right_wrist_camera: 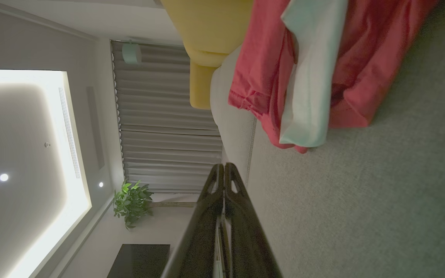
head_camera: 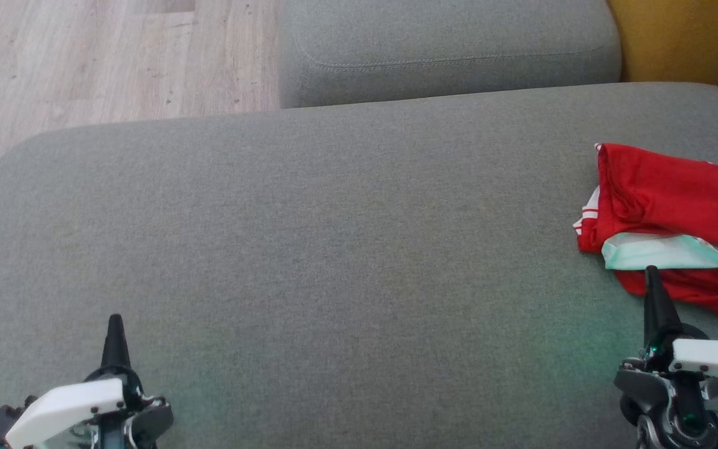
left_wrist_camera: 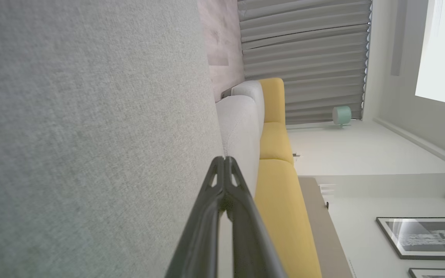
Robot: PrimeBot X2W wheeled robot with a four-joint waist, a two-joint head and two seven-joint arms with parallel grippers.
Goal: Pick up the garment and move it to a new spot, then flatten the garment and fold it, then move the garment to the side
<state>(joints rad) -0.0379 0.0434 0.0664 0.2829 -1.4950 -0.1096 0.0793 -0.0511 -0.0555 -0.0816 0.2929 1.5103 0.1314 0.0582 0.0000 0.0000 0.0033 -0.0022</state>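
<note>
Here we are at the grey sofa seat (head_camera: 309, 249), and the garment (head_camera: 670, 199) lies bunched up against the seat's right edge, about midway between front and back. It is red cloth in loose folds, with white stripes (head_camera: 586, 215) showing at its left end and a pale white-and-mint panel (head_camera: 664, 251) across its near side. Its right part runs out of the head view, so I cannot tell how far it reaches.

Down by the seat's front right corner sits the right claw (head_camera: 653, 293). The two dark fingers are pressed together into a single point and there is nothing between them. The tip points straight at the garment's near edge. The right wrist view shows a strip of bare grey fabric between the tip and the cloth, so they are close but apart.

Over by the front left corner is the left claw (head_camera: 114, 337), also pinched fully together and holding nothing. It is well apart from the garment, with the wide bare middle of the seat between them.

Behind the seat's back edge lies another grey seat section (head_camera: 446, 50), with a yellow cushion (head_camera: 689, 37) just beside it at the far right corner. Pale wooden floor (head_camera: 85, 62) shows beyond the seat's left and far left edges.
</note>
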